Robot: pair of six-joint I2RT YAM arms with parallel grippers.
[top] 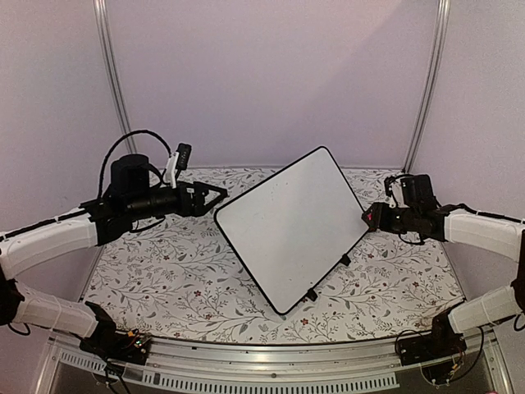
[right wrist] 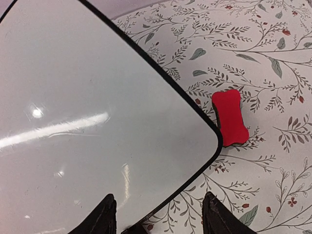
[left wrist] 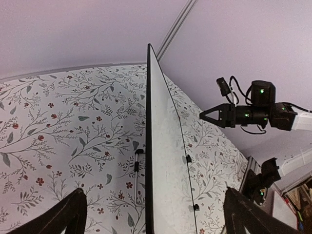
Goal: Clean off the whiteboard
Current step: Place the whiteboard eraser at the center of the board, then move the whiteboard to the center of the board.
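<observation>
Right pincer (right wrist: 158,196) spread at whiteboard (right wrist: 97,122) corner, red eraser (right wrist: 230,118) beside

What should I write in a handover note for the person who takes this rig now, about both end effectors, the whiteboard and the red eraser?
Left end effector: open, empty, at the left corner of the whiteboard.
Right end effector: open, empty, at the board's right corner.
Red eraser: lies on the table beside that right corner, not held.
Done: no writing shows on the board in any view.
Left: probably only a check of the surface, then draw both arms away.
</observation>
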